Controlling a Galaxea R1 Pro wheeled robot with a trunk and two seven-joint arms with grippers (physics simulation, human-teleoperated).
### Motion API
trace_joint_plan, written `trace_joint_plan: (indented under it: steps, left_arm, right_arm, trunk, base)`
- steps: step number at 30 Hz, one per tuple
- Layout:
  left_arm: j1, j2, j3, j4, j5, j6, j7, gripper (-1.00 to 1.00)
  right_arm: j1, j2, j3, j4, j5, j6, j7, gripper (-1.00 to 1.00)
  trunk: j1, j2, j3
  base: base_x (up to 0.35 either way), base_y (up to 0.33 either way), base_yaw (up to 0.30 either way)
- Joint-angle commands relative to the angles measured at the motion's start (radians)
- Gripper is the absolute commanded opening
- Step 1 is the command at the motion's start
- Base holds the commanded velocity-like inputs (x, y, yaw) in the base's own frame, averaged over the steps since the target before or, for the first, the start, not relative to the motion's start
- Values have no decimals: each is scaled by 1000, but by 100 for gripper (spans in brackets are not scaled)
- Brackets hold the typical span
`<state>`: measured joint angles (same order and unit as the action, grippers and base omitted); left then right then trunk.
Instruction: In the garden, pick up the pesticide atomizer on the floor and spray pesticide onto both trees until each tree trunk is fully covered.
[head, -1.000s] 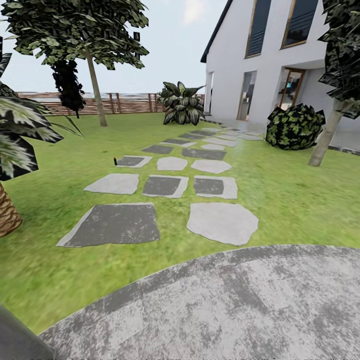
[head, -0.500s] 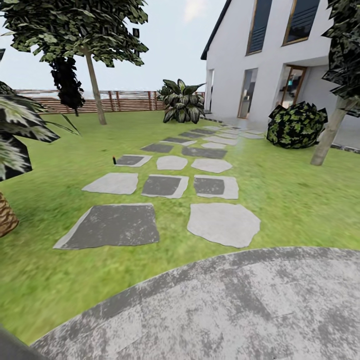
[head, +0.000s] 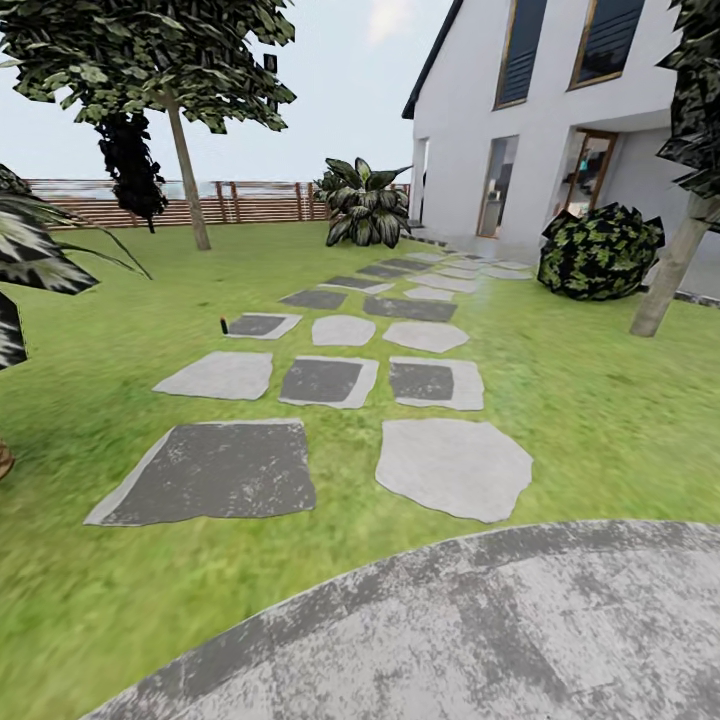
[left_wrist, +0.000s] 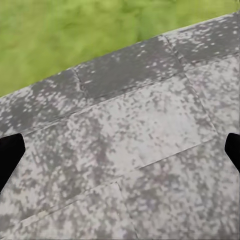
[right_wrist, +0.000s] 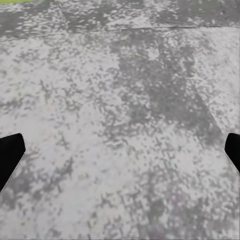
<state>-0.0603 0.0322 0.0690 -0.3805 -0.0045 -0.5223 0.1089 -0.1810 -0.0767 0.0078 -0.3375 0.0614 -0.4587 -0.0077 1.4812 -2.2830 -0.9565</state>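
The pesticide atomizer (head: 223, 325), a tiny black bottle, stands upright on the grass floor (head: 110, 330) just left of a dark stepping stone (head: 258, 325), well ahead of me. One tree has its thin trunk (head: 188, 170) at the far left by the fence. The other tree's trunk (head: 672, 270) leans at the right edge, near the house. In the left wrist view my left gripper (left_wrist: 120, 152) is open, its black fingertips (left_wrist: 10, 157) far apart above grey paving. My right gripper (right_wrist: 120, 155) is open too, with fingertips (right_wrist: 10, 152) over mottled paving and nothing between them.
A round grey paved patch (head: 480, 640) lies right under me. Several stepping stones (head: 455, 465) lead toward the white house (head: 540, 110). A palm-like plant (head: 365, 205) and a round bush (head: 600, 252) flank the path. A slat fence (head: 250, 203) closes the back, and palm fronds (head: 30, 260) hang at left.
The whole head view has shifted: the stones and paved patch slid lower and the left palm trunk nearly left the picture, so the camera moved. The atomizer has stayed in place.
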Motion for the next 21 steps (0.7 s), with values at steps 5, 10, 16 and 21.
trace_joint_plan:
  steps: [5, 10, 16, 21]
  left_arm:
    - [-2, 0, 0, 0, 1, 2, 0, 100]
    - [-2, 0, 1, 0, 3, 2, 0, 100]
    - [-3, 0, 0, 0, 2, -2, -8, 100]
    - [-3, 0, -1, 0, 2, -3, -10, 100]
  right_arm:
    - [0, 0, 0, 0, 0, 0, 0, 100]
    - [0, 0, 0, 0, 0, 0, 0, 100]
    - [0, 0, 0, 0, 0, 0, 0, 100]
    - [0, 0, 0, 0, 0, 0, 0, 100]
  trunk:
    - [0, 0, 0]
    - [0, 0, 0]
    - [0, 0, 0]
    - [0, 0, 0]
  base:
    - [339, 0, 0]
    - [339, 0, 0]
    - [339, 0, 0]
    - [339, 0, 0]
